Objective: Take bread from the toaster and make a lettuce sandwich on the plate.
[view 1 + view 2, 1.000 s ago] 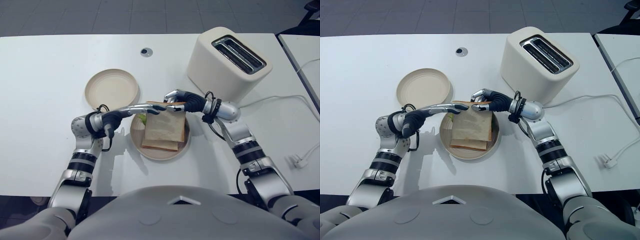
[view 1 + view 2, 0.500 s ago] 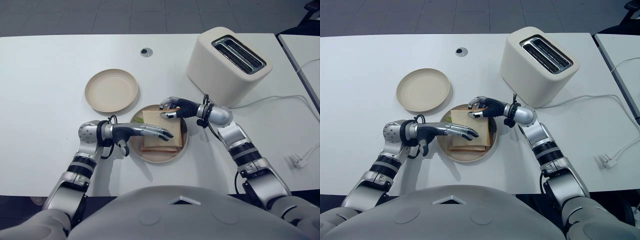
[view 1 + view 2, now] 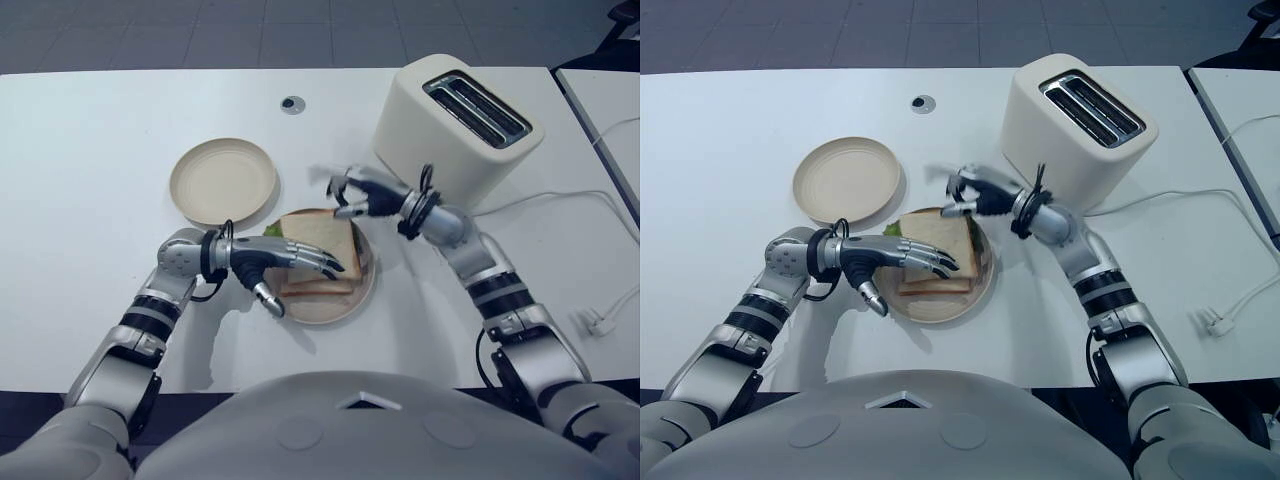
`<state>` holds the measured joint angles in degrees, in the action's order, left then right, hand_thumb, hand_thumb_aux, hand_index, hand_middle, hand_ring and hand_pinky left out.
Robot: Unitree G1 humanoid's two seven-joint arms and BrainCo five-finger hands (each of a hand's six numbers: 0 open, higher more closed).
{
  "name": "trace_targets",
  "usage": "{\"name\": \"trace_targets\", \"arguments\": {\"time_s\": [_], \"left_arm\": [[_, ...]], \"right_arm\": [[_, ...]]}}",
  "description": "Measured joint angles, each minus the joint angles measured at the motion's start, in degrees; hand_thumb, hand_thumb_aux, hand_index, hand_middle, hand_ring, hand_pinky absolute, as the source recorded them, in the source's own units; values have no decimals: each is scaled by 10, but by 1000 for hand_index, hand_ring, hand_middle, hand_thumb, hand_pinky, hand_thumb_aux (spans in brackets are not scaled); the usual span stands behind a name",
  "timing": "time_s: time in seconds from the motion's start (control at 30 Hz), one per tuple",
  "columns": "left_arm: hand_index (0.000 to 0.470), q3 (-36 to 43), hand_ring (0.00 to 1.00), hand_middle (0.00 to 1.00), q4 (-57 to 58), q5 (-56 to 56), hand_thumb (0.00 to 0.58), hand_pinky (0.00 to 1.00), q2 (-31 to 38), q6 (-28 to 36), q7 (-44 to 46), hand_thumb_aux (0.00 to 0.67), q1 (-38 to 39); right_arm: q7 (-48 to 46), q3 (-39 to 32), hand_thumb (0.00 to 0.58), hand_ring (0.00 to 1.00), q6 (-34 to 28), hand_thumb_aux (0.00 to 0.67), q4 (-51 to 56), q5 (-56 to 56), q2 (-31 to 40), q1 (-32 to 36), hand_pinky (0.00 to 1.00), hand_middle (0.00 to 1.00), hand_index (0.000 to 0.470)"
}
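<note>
- The sandwich (image 3: 322, 234) lies on the plate (image 3: 330, 312). A bit of lettuce (image 3: 272, 229) peeks out at 10 o'clock.
- The left hand (image 3: 272, 262) is open, with its fingers flat over the sandwich's 8 o'clock edge.
- The right hand (image 3: 358, 193) is opening and holds nothing. It is above the plate's 1 o'clock rim, near the toaster (image 3: 440, 130).
- The other plate (image 3: 222, 180) sits at 10 o'clock, and there is wide bare surface (image 3: 80, 200) at 9 o'clock.

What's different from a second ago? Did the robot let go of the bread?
Yes. The right hand laid the top slice flat on the sandwich, let go and moved back toward the toaster. The left hand came down to lie across the sandwich. The plate, toaster and second dish stayed put.
</note>
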<state>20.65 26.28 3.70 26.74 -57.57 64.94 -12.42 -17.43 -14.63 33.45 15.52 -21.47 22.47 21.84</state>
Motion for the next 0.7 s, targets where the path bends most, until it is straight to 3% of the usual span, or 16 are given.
{"name": "trace_targets", "arguments": {"time_s": [0.07, 0.1, 0.13, 0.17, 0.2, 0.23, 0.27, 0.4, 0.47, 0.6, 0.7], "left_arm": [[241, 7, 0, 0, -1, -1, 443, 0, 2, 0, -12, 344, 0], [0, 10, 0, 0, -2, -2, 0, 0, 2, 0, -20, 0, 1], [0, 10, 0, 0, -3, -3, 0, 0, 1, -1, -32, 0, 1], [300, 8, 0, 0, -2, -11, 505, 0, -1, -3, -46, 428, 0], [435, 3, 0, 0, 0, -25, 577, 0, -8, -3, -70, 620, -3], [470, -2, 196, 196, -4, -20, 580, 196, -9, 1, -79, 670, -5], [470, -1, 1000, 1000, -22, 9, 580, 1000, -6, 12, -75, 670, -2], [470, 6, 1000, 1000, -165, 203, 580, 1000, 51, 69, -6, 670, 33], [470, 1, 1000, 1000, -226, 292, 580, 1000, 106, 100, 56, 670, 77], [470, -5, 1000, 1000, -243, 312, 580, 1000, 174, 106, 146, 670, 160], [470, -1, 1000, 1000, -174, 229, 580, 1000, 175, 107, 153, 670, 180]], "right_arm": [[54, 26, 0, 0, 22, 0, -7, 0, -13, 37, 0, 0, 0], [64, 36, 0, 216, 27, 0, -7, 2, -14, 41, 216, 216, 0], [64, 41, 0, 325, 28, 0, -7, 16, -11, 40, 325, 325, 0], [51, 41, 531, 753, 30, 476, -7, 33, -7, 40, 753, 753, 334], [12, 38, 580, 1000, 34, 670, -12, 70, 2, 33, 1000, 1000, 470], [-39, 27, 580, 1000, 35, 670, -25, 111, 22, 18, 1000, 1000, 470], [-87, 14, 580, 1000, 34, 670, -39, 148, 42, 1, 1000, 1000, 470], [-297, -12, 580, 1000, -3, 670, -111, 318, 145, -75, 1000, 1000, 470], [-427, -16, 580, 1000, -26, 670, -149, 397, 229, -129, 1000, 1000, 470], [-579, -49, 580, 1000, -51, 670, -164, 430, 299, -191, 1000, 1000, 470], [-633, -79, 580, 1000, -78, 670, -156, 429, 297, -200, 1000, 1000, 470]]}}
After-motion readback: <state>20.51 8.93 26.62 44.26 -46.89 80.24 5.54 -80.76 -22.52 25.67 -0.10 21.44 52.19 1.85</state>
